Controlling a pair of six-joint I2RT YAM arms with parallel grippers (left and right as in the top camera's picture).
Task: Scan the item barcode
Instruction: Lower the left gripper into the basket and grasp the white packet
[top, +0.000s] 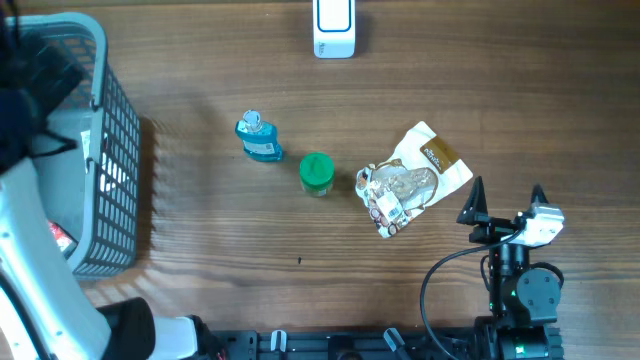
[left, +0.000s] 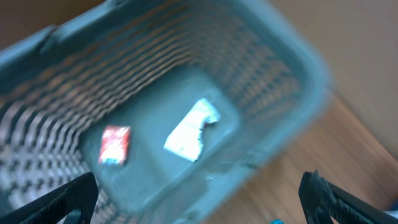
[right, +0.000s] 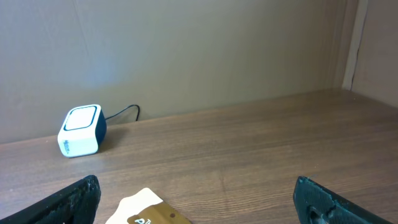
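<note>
Task looks barely started: nothing is lifted and nothing sits at the scanner (top: 334, 28), which stands alone at the far edge of the desk (top: 200, 260).

Your right pincer (top: 506, 190) is released, jaws spread wide and empty, hovering low just beside the pouch (top: 412, 180). In its wrist view the pouch's top edge pokes in at the bottom, between the fingers, with the scanner well beyond it.

Your left pincer (left: 198, 182) is also released and holds nothing. It hangs over the basket (top: 115, 150) at the left. That view is blurred, but a red packet (left: 115, 144) and a white packet (left: 189, 130) lie on the basket floor.

Three candidate items lie mid-desk in a rough row: blue bottle (top: 258, 138), green-lidded jar (top: 316, 172), then the pouch. They sit near each other, and the jar is just beside the pouch. You can't tell which one is meant, though the pouch is closest to the right pincer.

Left to do, by my read: grasp an item, carry it to the scanner, and turn its barcode toward the scanner. Barcode positions are too small to read.
</note>
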